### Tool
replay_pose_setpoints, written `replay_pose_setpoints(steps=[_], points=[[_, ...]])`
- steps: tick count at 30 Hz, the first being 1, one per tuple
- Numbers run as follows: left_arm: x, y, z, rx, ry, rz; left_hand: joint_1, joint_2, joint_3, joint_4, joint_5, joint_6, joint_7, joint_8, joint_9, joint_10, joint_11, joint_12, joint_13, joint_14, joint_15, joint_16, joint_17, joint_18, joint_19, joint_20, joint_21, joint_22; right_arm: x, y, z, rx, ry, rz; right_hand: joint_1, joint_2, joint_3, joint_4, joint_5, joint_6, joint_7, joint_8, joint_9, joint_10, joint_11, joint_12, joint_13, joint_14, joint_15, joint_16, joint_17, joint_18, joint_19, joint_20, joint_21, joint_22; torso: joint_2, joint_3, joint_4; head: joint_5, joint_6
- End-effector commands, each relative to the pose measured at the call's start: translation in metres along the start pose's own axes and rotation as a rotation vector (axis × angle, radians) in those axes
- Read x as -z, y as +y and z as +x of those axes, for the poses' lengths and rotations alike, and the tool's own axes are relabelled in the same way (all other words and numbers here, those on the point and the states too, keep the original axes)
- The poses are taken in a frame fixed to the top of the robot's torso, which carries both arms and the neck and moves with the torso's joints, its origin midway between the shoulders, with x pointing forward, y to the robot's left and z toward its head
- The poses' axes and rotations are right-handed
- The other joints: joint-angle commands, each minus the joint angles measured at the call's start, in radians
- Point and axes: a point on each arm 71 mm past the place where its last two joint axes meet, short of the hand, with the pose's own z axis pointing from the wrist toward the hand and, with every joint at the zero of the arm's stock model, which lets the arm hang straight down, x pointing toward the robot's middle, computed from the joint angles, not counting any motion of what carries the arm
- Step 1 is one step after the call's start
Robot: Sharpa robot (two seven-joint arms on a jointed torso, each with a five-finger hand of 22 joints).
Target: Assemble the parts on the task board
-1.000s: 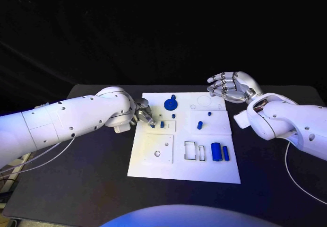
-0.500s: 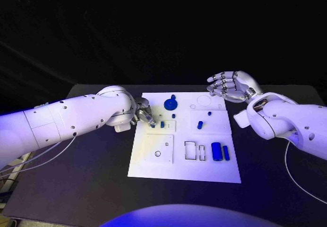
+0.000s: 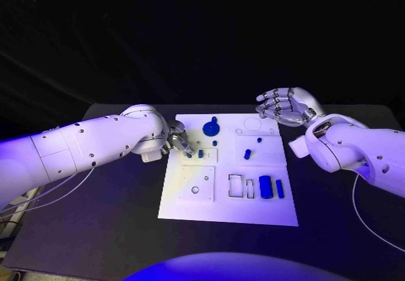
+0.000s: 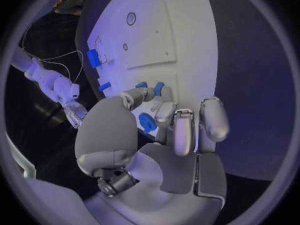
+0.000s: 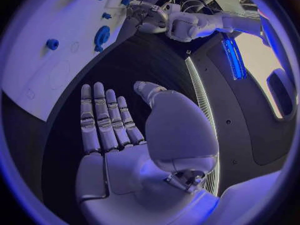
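The table [image 3: 101, 234] has a matte black top with rounded far corners. Behind its far edge hangs a black backdrop [image 3: 202, 52], faintly creased. Blue-violet light falls across the scene. Thin pale cables [image 3: 34, 202] trail past the table's left edge.

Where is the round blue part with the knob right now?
In the head view, the round blue part lies on the far half of the task board, left of centre, just right of the left hand and left of an empty round outline.
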Motion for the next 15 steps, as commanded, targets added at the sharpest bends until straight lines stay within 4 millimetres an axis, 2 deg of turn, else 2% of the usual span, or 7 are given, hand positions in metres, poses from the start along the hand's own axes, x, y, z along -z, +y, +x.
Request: replay_pose_setpoints(steps=[1, 7, 15], points=[[-0.0026, 0.0020, 0.0097, -0.018, 0.061, -0.019, -0.015, 0.002, 0.008, -0.020, -0.006, 0.007, -0.007, -0.010, 0.001, -0.004, -0.005, -0.005, 0.005, 0.069, -0.006, 0.003, 0.113, -0.018, 0.001, -0.009, -0.005, -0.001, 0.0000, 0.0008, 0.0008, -0.003, 0.009, -0.009, -0.007, 0.002, -0.005, 0.000, 0.006, -0.007, 0.100, 0.004, -0.001, -0.006, 0.001, 0.007, -0.001, 0.007, 0.002, -0.006, -0.001, 0.011, 0.009, 0.000, -0.006, -0.001, 0.000, 0.0000, -0.0005, 0.000, 0.000], [-0.0028, 0.0032, 0.0093, -0.017, 0.061, -0.023, -0.032, 0.003, -0.076, 0.032, -0.008, 0.020, -0.007, -0.020, -0.003, -0.003, -0.006, -0.002, 0.015, 0.070, -0.007, 0.004, 0.116, -0.019, 0.003, -0.010, -0.008, -0.002, -0.0001, 0.0006, 0.0006, -0.003, 0.009, -0.009, -0.007, 0.002, -0.005, 0.000, 0.006, -0.007, 0.100, 0.004, -0.001, -0.006, 0.001, 0.007, -0.001, 0.007, 0.002, -0.006, -0.001, 0.011, 0.009, 0.000, -0.006, -0.001, -0.001, 0.0000, 0.0003, -0.001, -0.001], [-0.0031, 0.0057, 0.0080, -0.012, 0.055, -0.030, -0.036, 0.007, -0.139, 0.073, -0.008, 0.028, -0.007, -0.025, -0.004, -0.001, -0.006, 0.001, 0.025, 0.070, -0.007, 0.005, 0.118, -0.019, 0.004, -0.011, -0.010, -0.003, -0.0001, 0.0006, 0.0006, -0.003, 0.009, -0.009, -0.008, 0.002, -0.006, 0.000, 0.006, -0.007, 0.101, 0.005, -0.002, -0.006, 0.001, 0.008, -0.004, 0.008, 0.002, -0.008, -0.002, 0.011, 0.010, 0.000, -0.007, -0.004, 0.000, 0.0003, -0.0007, 0.000, 0.001]])
